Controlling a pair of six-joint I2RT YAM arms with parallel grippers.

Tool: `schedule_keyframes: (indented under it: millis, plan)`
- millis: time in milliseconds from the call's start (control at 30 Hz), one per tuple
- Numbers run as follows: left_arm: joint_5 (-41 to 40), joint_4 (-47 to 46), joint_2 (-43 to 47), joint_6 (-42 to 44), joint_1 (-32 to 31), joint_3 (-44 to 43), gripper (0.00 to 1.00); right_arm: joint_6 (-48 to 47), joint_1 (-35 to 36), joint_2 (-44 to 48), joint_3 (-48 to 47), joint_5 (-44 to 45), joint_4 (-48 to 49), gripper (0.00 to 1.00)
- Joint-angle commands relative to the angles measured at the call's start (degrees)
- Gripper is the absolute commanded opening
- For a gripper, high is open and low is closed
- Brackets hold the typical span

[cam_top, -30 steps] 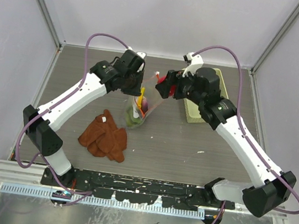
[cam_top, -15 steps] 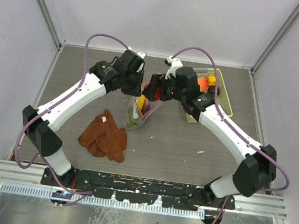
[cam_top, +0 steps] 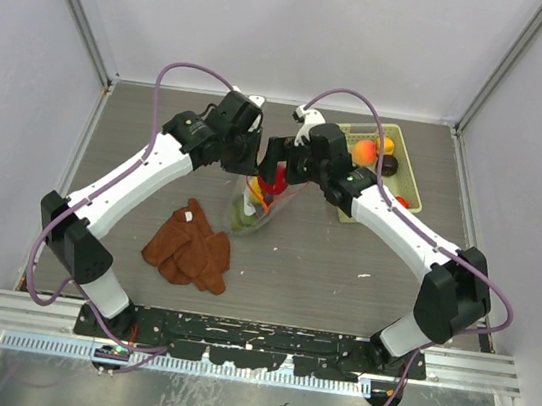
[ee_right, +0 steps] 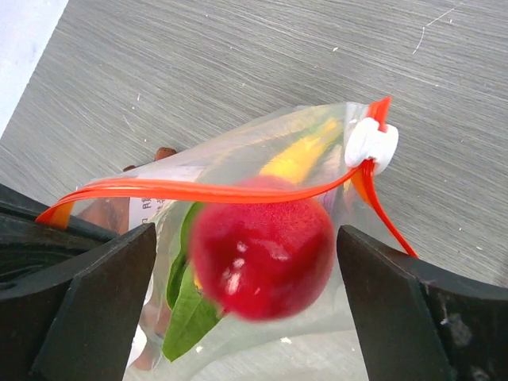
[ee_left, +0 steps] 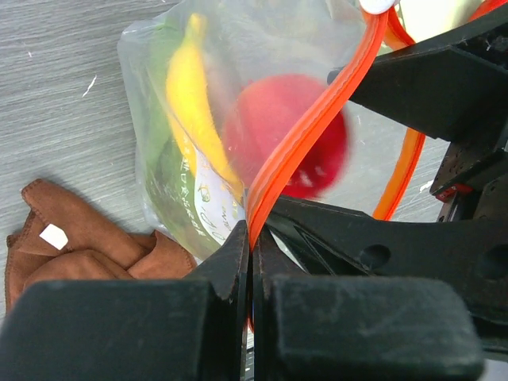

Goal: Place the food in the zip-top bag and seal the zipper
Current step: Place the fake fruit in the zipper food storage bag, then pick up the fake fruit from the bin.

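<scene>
The zip-top bag [cam_top: 249,212] hangs upright in mid-table, its mouth held up by my left gripper [ee_left: 252,240], which is shut on the orange-red zipper [ee_left: 305,131]. My right gripper [ee_right: 244,254] hovers just over the mouth with its jaws wide open. A red apple [ee_right: 262,248], blurred, is falling into the bag below the open fingers [ee_right: 95,309], right under the zipper [ee_right: 198,191] and its white tab [ee_right: 371,143]. A yellow banana [ee_left: 190,103] and green leaves [ee_right: 190,311] lie inside the bag.
A pale green basket [cam_top: 412,178] at the back right holds a peach [cam_top: 364,152], a dark purple piece [cam_top: 388,164] and an orange-yellow piece [cam_top: 386,145]. A rust-brown cloth [cam_top: 190,248] lies left of the bag. Both grippers crowd the bag's mouth.
My right arm moved down and a little left over the bag's mouth carrying the red apple. Its jaws then widened, and the apple is now falling from them into the bag. The left gripper stayed put.
</scene>
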State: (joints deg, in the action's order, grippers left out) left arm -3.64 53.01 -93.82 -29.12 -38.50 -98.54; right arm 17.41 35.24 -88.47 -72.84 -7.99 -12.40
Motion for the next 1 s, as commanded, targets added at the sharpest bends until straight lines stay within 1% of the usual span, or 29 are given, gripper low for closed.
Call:
schedule_keyframes:
  millis: [0,333,500,700,833,967]
  plan:
    - [0.55,-2.56,2.80,-0.12,0.29,-0.22,0.00,-0.02,0.04,0.50,-0.29,1.39,3.00,1.00]
    - [-0.13,-2.18,2.82,-0.33,0.27,-0.16,0.00,-0.13,0.09,4.54,-1.56,1.97,0.76,1.00]
    - [-0.63,-1.89,2.78,-0.41,0.31,-0.29,0.00,-1.20,0.09,7.64,-4.21,2.94,-4.49,0.99]
    - [-1.02,-1.63,2.94,-0.42,0.27,-0.36,0.00,-1.35,-0.07,12.20,-4.87,7.02,-11.01,0.98]
    - [-1.24,-1.51,3.20,-0.32,0.27,-0.34,0.00,-1.07,-2.38,14.55,-4.16,10.85,-15.42,0.98]
    - [-1.98,-1.33,3.56,-0.23,0.27,-0.03,0.00,-0.81,-7.15,16.15,-2.31,11.87,-18.31,0.98]
